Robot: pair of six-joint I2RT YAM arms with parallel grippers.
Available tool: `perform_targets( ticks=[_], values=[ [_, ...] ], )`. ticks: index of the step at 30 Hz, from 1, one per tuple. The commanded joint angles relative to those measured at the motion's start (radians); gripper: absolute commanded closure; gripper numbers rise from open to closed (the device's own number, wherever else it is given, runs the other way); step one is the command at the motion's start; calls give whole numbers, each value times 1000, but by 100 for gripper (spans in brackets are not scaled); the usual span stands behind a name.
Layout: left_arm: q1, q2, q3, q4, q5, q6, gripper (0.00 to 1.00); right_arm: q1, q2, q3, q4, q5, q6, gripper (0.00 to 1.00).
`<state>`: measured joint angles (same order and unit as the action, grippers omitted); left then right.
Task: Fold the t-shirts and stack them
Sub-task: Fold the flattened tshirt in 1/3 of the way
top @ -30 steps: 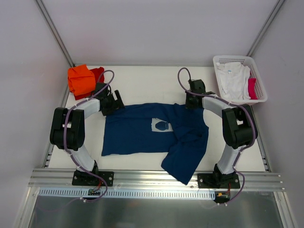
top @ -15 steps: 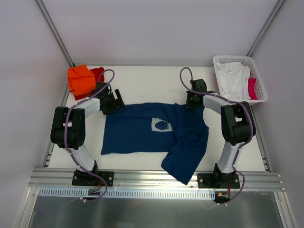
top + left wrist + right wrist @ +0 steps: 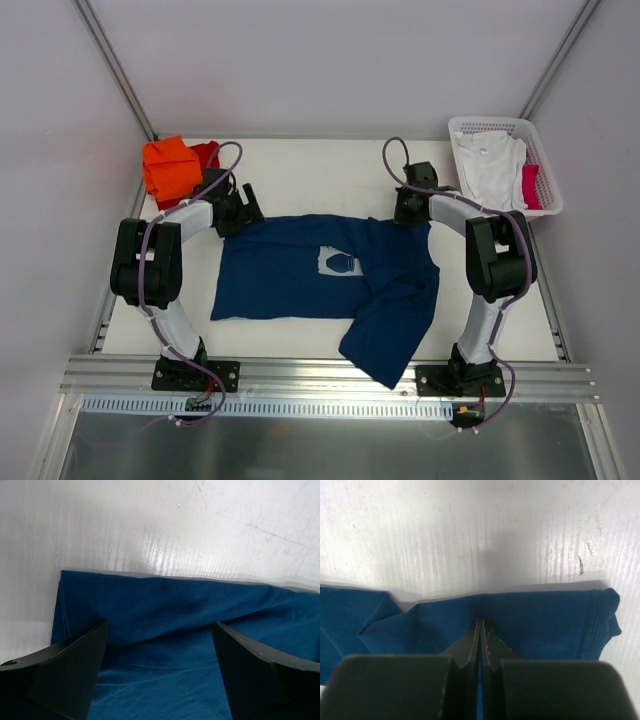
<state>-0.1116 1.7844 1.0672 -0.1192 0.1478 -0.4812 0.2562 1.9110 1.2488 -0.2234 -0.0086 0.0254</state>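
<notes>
Now my right gripper (image 3: pixel 481 622) is pinched shut on the far edge of the blue shirt (image 3: pixel 300 280), flat on the table (image 3: pixel 320 170); my left gripper (image 3: pixel 160 627) hangs wide apart over the other far corner — it should drop, bite deep, then lift level.

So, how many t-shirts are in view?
4 for certain: navy one spread on the table centre, orange one folded at the far left corner, red one beside it, white one in the basket. A pink-red cloth there may be a fifth; others may lie hidden.
</notes>
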Motion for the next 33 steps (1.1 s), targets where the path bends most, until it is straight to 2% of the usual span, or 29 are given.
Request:
perform_targets(
  ticks=[1, 20, 33],
  values=[
    [4, 21, 33, -34, -22, 4, 13, -15, 17, 52, -45, -2, 13, 100],
    [66, 76, 109, -46, 2, 10, 13, -58, 123, 210, -188, 2, 8, 100],
    [90, 204, 292, -79, 38, 6, 13, -81, 224, 411, -263, 2, 2, 100]
  ],
)
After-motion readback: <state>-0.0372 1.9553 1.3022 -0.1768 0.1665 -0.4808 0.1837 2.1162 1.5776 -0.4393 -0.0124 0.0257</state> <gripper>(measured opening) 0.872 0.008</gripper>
